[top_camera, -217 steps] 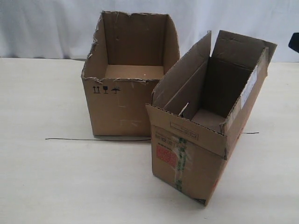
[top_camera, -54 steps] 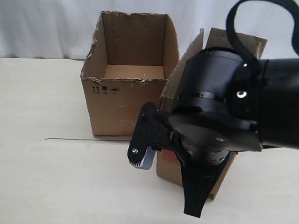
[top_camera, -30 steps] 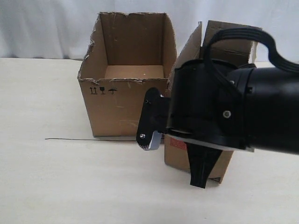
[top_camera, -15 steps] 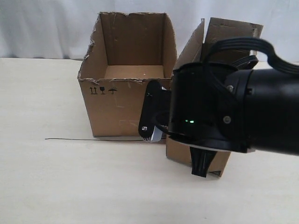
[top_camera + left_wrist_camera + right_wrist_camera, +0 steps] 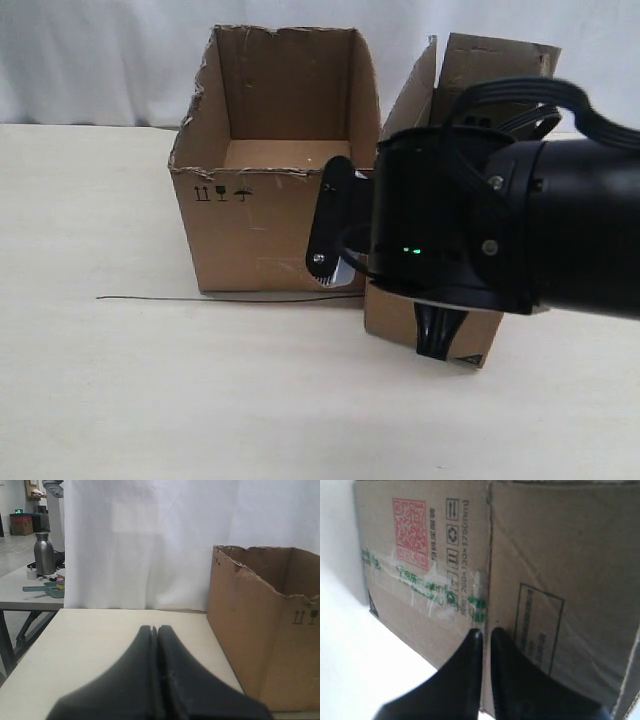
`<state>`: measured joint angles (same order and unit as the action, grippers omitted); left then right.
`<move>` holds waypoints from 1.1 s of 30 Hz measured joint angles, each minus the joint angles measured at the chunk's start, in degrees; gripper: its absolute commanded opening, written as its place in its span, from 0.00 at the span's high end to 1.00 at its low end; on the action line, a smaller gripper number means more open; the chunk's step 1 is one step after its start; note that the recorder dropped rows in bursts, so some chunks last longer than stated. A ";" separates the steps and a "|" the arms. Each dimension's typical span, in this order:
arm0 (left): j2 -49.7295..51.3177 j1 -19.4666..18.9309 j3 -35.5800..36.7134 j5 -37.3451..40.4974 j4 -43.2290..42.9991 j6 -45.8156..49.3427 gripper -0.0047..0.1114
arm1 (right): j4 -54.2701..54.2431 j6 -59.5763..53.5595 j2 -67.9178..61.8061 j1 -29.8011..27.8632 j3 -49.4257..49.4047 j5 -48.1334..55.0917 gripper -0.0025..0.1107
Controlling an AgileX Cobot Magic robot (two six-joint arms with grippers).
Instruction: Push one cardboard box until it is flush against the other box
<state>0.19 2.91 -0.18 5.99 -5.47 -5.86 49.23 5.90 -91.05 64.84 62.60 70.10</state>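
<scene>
r gripper [image 5: 484,631] fingers pressed together, holding nothing, tips right at the cardboard box [image 5: 555,545] face, by its green-print tape [image 5: 420,582]. other box [image 5: 255,225] sits just beside it, on that gripper's l side; my arm hides the seam. other box shows bare cardboard floor; cardboard box interior hidden. l gripper [image 5: 154,628] closed too, other box ahead of it.

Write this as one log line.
right pincer shut at narrow brown red-labelled cardboard box | left pincer shut | wide torn-rimmed brown box beside it
</scene>
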 measured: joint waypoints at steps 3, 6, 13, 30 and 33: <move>0.00 0.00 0.00 0.00 0.00 0.00 0.96 | 0.45 0.17 0.00 -0.76 0.00 0.00 0.93; 0.00 0.00 0.00 0.00 0.00 0.00 0.96 | 2.02 0.27 0.00 -1.00 0.00 0.00 0.93; 0.00 0.00 0.00 0.00 0.00 0.00 0.96 | 3.11 1.11 0.00 -1.35 0.00 0.00 0.93; 0.00 0.00 0.00 0.00 0.00 0.00 0.96 | 7.69 3.87 0.00 -1.35 0.00 0.00 0.93; 0.00 0.00 0.00 0.00 0.00 0.00 0.96 | 7.94 3.97 0.00 -1.35 0.00 0.00 0.93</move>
<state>0.19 2.91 -0.18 5.99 -5.47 -5.86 57.17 9.87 -91.05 63.49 62.60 70.10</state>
